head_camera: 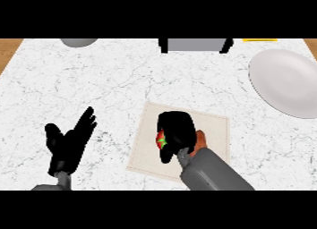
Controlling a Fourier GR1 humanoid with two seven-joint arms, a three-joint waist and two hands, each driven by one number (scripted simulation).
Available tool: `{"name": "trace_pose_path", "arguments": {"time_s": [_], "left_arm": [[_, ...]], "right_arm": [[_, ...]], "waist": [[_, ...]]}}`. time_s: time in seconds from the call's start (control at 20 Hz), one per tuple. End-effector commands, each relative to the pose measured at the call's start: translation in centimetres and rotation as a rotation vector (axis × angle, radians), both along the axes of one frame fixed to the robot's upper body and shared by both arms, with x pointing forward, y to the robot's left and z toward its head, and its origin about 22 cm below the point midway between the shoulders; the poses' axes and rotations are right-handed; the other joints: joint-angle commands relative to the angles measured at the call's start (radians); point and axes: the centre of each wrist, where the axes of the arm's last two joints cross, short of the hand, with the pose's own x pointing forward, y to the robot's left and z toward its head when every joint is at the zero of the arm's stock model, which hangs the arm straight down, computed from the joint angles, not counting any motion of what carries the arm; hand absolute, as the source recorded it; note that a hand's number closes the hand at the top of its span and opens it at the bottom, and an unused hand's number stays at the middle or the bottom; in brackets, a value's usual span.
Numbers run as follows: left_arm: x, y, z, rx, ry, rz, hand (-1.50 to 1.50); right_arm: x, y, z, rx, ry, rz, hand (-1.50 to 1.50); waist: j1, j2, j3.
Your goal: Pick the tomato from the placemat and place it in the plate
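Note:
A red tomato [162,137] with a green stem lies on the beige placemat [211,127] in the lower middle of the head view. My right hand [176,129] covers it from above, fingers curled round it, so only a sliver of red and green shows at the hand's left side. The white plate [290,82] sits at the far right of the counter, well away from the mat. My left hand [70,142] rests open at the lower left, fingers up, touching nothing.
The white marble counter [88,80] has wooden edges at both upper corners. A grey round object [79,42] and a grey box with black sides [194,44] stand along the far edge. A yellow strip [259,40] lies at the back right.

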Motion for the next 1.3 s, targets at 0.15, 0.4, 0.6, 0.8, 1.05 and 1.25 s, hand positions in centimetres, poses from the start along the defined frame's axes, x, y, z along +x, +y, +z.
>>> {"name": "trace_pose_path", "arguments": {"time_s": [0.15, 0.4, 0.6, 0.8, 1.05, 1.25], "left_arm": [[-1.4, 1.1, -0.9, -0.001, 0.036, 0.049, 0.0], [-1.7, 1.5, -0.6, 0.006, 0.04, 0.06, 0.0], [-1.9, 1.5, -0.9, -0.014, 0.047, 0.038, 0.0], [-1.7, 1.5, -1.0, -0.014, 0.037, 0.053, 0.0], [0.2, 0.2, 0.2, -0.01, 0.026, 0.01, 0.0], [-1.5, 0.9, -0.4, -0.007, 0.025, 0.007, 0.0]], "right_arm": [[-6.3, -8.0, -0.3, 0.078, -0.094, 0.262, 1.5], [-10.3, -11.6, 3.1, 0.264, -0.324, 0.398, 1.5], [-12.0, -16.5, 5.3, 0.341, -0.48, 0.302, 1.5], [-11.5, -20.3, 7.9, 0.461, -0.566, 0.136, 1.5], [-9.8, -25.6, 7.7, 0.595, -0.569, -0.043, 1.5], [-8.5, -29.5, 6.7, 0.735, -0.589, -0.136, 1.5]], "waist": [[-0.042, -0.007, -0.003], [-0.078, -0.016, 0.0], [-0.067, -0.005, -0.001], [-0.044, 0.001, -0.002], [-0.025, 0.007, -0.001], [-0.006, 0.006, -0.001]]}}
